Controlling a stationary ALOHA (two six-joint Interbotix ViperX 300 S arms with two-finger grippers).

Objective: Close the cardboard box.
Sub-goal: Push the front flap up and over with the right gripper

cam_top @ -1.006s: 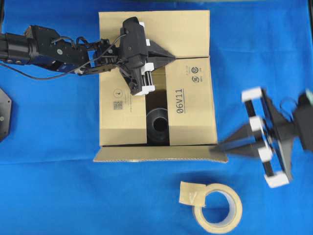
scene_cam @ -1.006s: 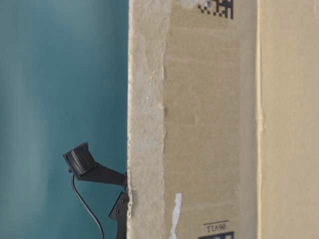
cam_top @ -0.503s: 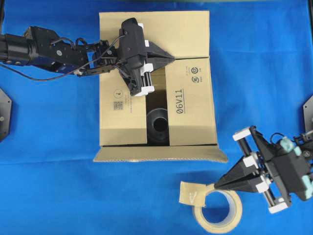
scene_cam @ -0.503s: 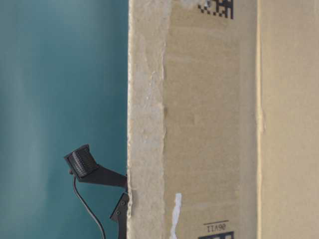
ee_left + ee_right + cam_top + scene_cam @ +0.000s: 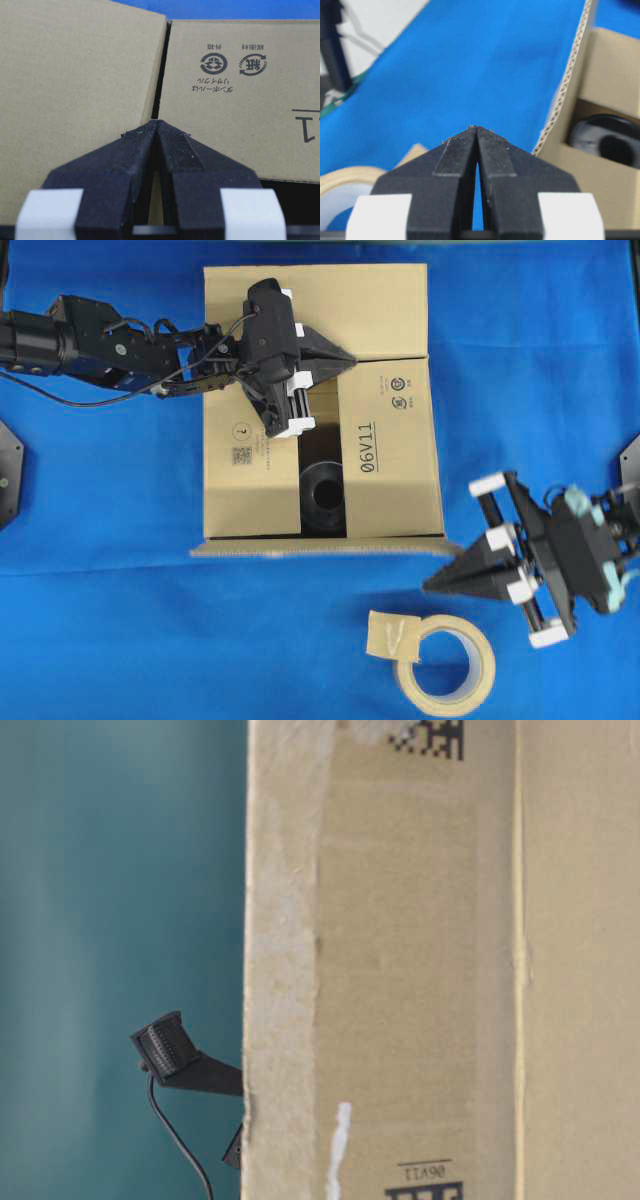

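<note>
Cardboard box (image 5: pixel 322 405), large, brown and corrugated, sits mid-cloth with its near flap (image 5: pixel 325 546) running left to right, half raised. Right gripper (image 5: pixel 432 585), fingers together, points at that flap's right end, nearest it; beyond, left gripper (image 5: pixel 350 359), pinched together, rests over the far flaps.
</note>
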